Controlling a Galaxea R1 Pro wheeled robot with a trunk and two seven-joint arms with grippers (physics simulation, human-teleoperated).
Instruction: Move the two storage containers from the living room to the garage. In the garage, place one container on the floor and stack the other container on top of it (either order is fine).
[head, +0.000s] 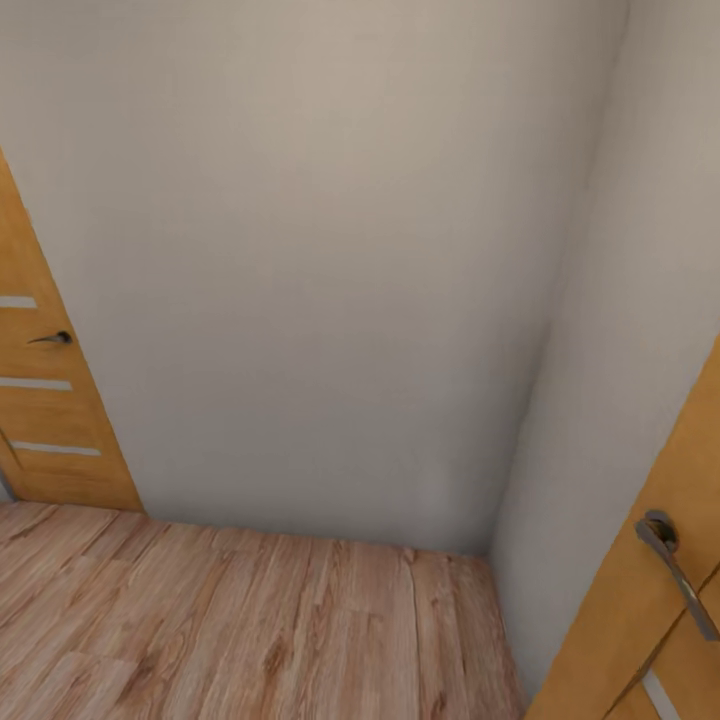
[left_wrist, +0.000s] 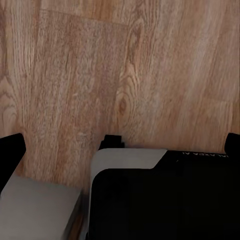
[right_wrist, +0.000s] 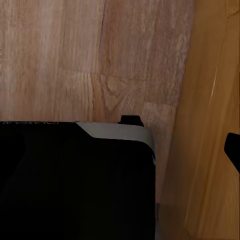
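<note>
- Wood-plank floor (head: 230, 620) lower frame, white wall (head: 300, 280) ahead, wooden doors (head: 45, 400) at both edges.
- We cannot tell either gripper's finger state.
- We judge tubs stiff, light; grip rims.

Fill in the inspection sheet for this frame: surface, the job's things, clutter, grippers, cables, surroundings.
Surface: light wood-plank floor, bare where it shows.
Job's things: nothing seen; the robot seems to be in transit.
Clutter: nothing seen.
Grippers: in the left wrist view, dark fingertips at the picture's edges with plank floor between them; in the right wrist view, one dark tip against a wooden door. Open or shut cannot be told.
Cables: nothing seen.
Surroundings: plain pale wall meeting a side wall in a corner; slotted wooden door with lever handle at left; second wooden door with metal lever close at right; the robot's dark base over the planks.
</note>
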